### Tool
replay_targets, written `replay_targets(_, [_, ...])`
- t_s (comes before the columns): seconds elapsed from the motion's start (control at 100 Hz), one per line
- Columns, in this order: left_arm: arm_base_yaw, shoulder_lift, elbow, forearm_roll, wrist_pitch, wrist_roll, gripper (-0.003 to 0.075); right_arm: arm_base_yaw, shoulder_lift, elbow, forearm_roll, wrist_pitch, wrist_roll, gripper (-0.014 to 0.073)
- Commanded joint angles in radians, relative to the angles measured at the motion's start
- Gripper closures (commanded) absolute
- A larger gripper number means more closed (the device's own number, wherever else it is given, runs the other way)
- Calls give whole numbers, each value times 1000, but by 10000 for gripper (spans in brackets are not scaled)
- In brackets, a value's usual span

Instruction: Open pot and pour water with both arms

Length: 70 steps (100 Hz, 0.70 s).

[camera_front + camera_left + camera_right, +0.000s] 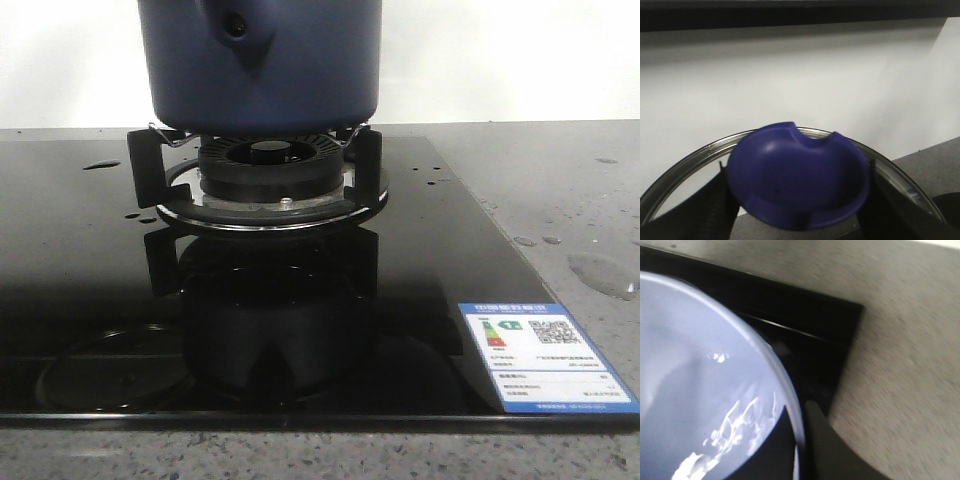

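One navy pot [260, 65], one burner [265, 170], one label sticker [545, 355], several water drops [600, 272] on the counter

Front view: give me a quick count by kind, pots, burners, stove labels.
Pot: 1
Gas burner: 1
Energy label sticker: 1
Total: 3

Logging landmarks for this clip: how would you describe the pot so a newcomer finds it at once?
Start at the glossy black cooktop filling most of the front view. At its rear sits a round burner inside a black pan support. The pot stands on that support: a wide, matte navy-blue cylinder with a pointed bracket pierced by a round hole, the only blue thing there.
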<state>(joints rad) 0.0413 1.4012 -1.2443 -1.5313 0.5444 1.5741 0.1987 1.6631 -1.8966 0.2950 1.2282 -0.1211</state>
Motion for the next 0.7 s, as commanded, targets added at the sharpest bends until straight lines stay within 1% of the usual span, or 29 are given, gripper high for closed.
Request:
replay_targets(0.0, [1, -41, -41, -68, -6, -12, 330, 36, 3, -98, 34, -57, 6, 648])
replay_targets(0.21, [1, -41, -41, -68, -19, -12, 330, 97, 105, -231, 42, -115, 6, 648])
replay_targets(0.38, [1, -41, -41, -68, -25, -12, 330, 116, 139, -251, 69, -223, 2, 648])
replay_targets(0.54, [1, -41, -41, -68, -25, -12, 330, 127, 142, -245, 88, -337, -53, 648])
replay_targets(0.69, [1, -41, -41, -68, -25, -12, 330, 149, 142, -242, 102, -443, -163, 648])
